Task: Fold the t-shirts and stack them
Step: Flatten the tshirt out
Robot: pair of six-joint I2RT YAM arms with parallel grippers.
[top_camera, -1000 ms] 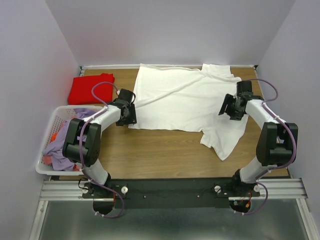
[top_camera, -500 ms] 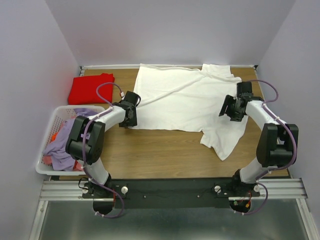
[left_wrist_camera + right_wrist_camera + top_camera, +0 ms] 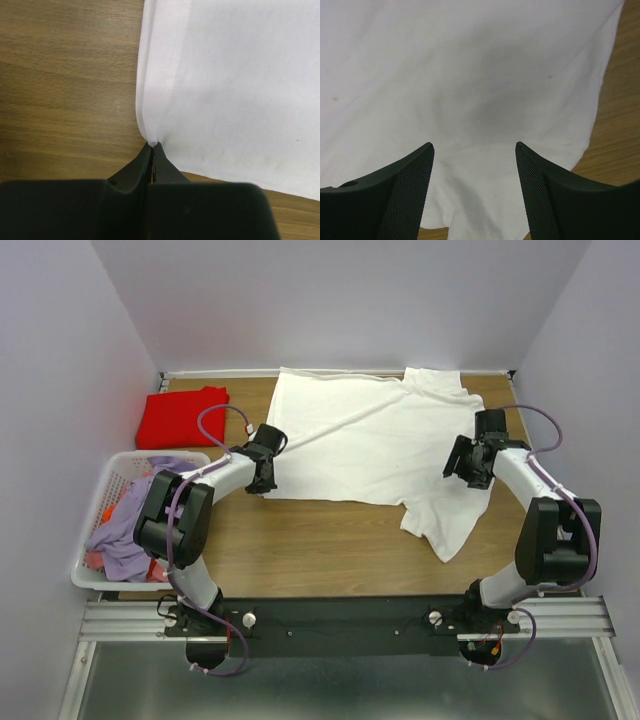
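Left wrist view: left end effector (image 3: 152, 145) has its fingers closed together, pinching the folded left edge of the white t-shirt (image 3: 235, 90) right at the tips, so we have only a sliver of cloth. From the top view the white t-shirt (image 3: 370, 445) lies spread over the far middle of the surface (image 3: 320, 540), with one sleeve trailing toward the near right. The red t-shirt (image 3: 180, 418) sits already folded in the far left corner, just beyond the laundry basket (image 3: 100, 490). Right end effector (image 3: 474, 147) has its fingers apart above the shirt's right side, holding nothing; we can't tell if the tips touch the cloth. On handling, we expect light, limp cotton with no stiffness: it will drape, sag between two holds and drag on the wood, so a one-sided pull would likely skew it. We judge the best holds to be hems and seams, where the cloth is doubled and thicker. A mid-panel pinch would just bunch it or catch one layer. We'd want the right side gripping an edge before lifting. The left pinch is shallow and may slip under tension.
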